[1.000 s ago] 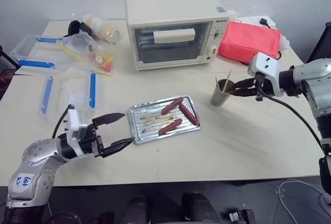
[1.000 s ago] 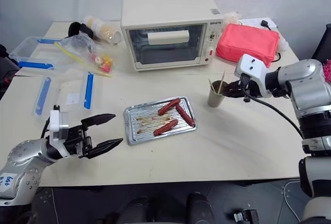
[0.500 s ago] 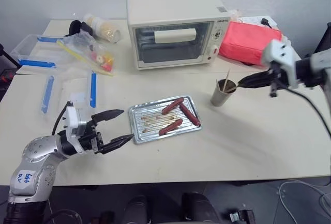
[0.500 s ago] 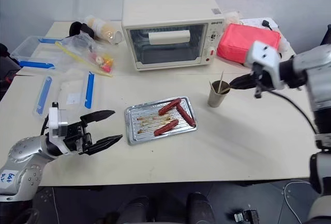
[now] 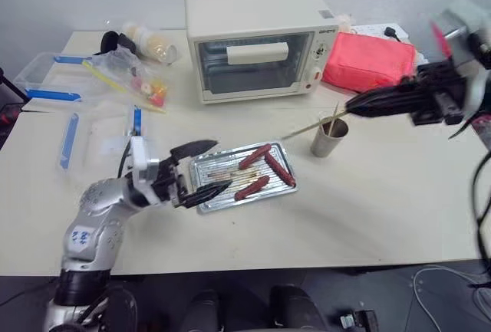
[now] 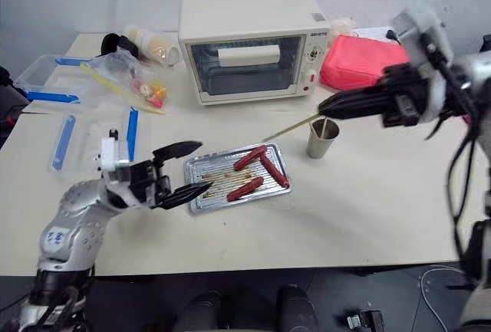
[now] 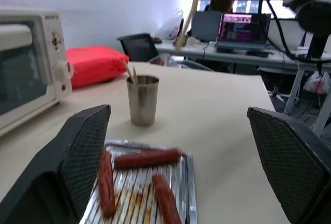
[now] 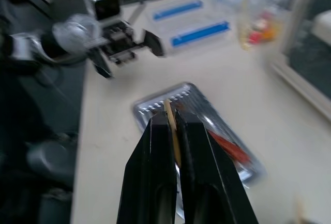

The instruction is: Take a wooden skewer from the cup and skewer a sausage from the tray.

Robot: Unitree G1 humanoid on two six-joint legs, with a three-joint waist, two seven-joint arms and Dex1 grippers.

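My right gripper (image 5: 351,106) hangs in the air above the cup (image 5: 328,139), pointing left, shut on a thin wooden skewer (image 5: 311,126) that juts out toward the tray. In the right wrist view the skewer (image 8: 169,109) sits pinched between the black fingers (image 8: 155,146). The silver cup (image 7: 142,100) still holds other sticks. Three reddish-brown sausages (image 5: 255,156) (image 5: 280,169) (image 5: 252,187) lie in the shiny ribbed tray (image 5: 217,177). My left gripper (image 5: 205,169) is open at the tray's left edge, its fingers (image 7: 85,141) spread wide with nothing between them.
A cream toaster oven (image 5: 257,41) stands behind the tray, with a red pouch (image 5: 368,60) to its right. Clear plastic boxes with blue clips (image 5: 54,79) and a bag of sweets (image 5: 142,79) lie at the back left.
My right gripper has drawn a skewer out of the cup, risen and swung round to point left. My left gripper, still open, has moved right up to the tray's edge.
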